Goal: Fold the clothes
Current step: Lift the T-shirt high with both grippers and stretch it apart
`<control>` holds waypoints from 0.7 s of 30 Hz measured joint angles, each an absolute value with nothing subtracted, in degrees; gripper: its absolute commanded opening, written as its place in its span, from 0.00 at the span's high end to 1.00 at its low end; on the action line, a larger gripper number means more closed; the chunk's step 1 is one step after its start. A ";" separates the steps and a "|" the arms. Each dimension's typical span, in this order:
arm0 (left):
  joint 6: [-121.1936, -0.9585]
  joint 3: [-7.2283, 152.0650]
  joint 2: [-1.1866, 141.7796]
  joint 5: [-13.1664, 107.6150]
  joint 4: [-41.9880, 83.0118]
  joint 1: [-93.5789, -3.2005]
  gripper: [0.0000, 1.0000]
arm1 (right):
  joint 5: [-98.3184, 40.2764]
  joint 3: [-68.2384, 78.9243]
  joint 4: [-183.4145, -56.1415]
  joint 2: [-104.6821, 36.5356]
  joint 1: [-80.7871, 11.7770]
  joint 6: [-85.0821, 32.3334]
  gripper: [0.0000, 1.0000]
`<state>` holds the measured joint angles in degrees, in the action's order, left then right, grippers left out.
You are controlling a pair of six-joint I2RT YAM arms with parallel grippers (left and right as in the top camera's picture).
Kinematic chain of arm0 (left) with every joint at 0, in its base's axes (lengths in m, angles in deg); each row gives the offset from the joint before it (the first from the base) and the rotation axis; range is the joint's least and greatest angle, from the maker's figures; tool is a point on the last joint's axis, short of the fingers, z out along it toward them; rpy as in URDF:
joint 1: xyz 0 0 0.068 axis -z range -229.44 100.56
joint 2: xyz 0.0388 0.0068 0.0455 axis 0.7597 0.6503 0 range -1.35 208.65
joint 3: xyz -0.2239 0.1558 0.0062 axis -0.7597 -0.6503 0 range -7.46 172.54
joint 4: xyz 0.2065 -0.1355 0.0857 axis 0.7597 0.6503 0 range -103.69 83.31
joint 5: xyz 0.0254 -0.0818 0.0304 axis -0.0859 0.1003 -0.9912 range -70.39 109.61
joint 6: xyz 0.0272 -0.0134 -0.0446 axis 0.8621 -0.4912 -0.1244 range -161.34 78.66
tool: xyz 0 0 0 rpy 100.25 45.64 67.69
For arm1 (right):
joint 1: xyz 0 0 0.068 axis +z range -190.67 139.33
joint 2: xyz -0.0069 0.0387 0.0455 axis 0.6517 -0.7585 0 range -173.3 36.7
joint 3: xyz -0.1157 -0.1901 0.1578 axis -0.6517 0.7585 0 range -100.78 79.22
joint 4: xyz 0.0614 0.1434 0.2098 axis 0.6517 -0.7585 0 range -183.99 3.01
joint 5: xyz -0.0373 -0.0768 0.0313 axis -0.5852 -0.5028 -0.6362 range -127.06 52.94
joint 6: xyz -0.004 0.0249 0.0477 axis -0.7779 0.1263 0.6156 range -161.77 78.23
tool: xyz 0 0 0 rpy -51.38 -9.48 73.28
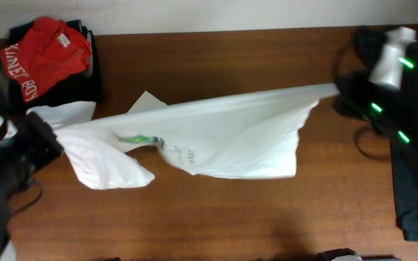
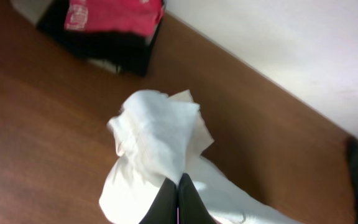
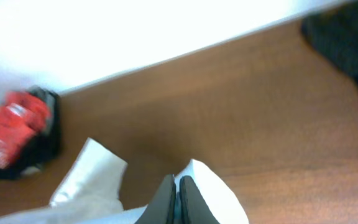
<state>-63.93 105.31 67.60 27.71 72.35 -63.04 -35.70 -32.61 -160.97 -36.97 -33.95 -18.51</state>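
- Progress is at an early stage: the white T-shirt [image 1: 223, 134] shows no finished fold anywhere in the three views.
- It stretches across the middle of the tabletop [image 1: 216, 217], pulled into a long band between the two arms. Its upper edge is taut and the lower cloth sags in loose flaps.
- The small green-grey graphic [image 1: 145, 138] faces up, left of centre.
- The left tool [image 2: 178, 198] has its fingers pressed together, pinching a bunched wad of the white cloth at the shirt's left end.
- The right tool [image 3: 178, 199] is likewise closed, nipping a corner of white cloth at the far right end.
- Whether the middle of the shirt rests on the wood or hangs just above it cannot be told from overhead.
- Off to the side, the red shirt [image 1: 46, 54] sits on a dark pile at the back left, and a dark garment [image 1: 412, 196] lies at the right edge. Neither touches the white shirt.
- By my judgement nearly everything is left to do: spread it flat, smooth the crumpled left end, turn in the sleeves, then fold the body.
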 measured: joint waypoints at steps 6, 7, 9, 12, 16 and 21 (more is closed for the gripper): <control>-62.66 118.27 65.41 31.51 74.62 -63.11 0.99 | -36.55 -43.65 -164.11 -30.59 -34.56 -17.87 0.96; -62.49 120.09 65.17 32.10 74.82 -63.11 0.99 | -36.92 -45.42 -164.38 -30.26 -34.65 -17.78 0.96; -62.20 122.30 64.65 32.78 74.66 -63.11 0.99 | -37.86 -47.74 -164.40 -30.00 -34.69 -17.76 0.96; -62.03 123.04 64.56 33.13 73.98 -63.11 0.99 | -38.78 -48.26 -164.53 -30.65 -34.69 -17.70 0.96; -60.98 121.82 69.13 33.67 73.59 -63.11 0.99 | -39.09 -48.39 -164.31 -36.79 -34.69 -17.54 0.96; -59.67 120.42 85.19 36.19 64.54 -62.87 0.99 | -39.17 -48.35 -154.69 -50.50 -34.63 -17.48 0.96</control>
<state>-59.67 120.42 85.19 36.19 64.54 -62.87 -39.17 -48.35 -154.69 -50.50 -34.63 -17.48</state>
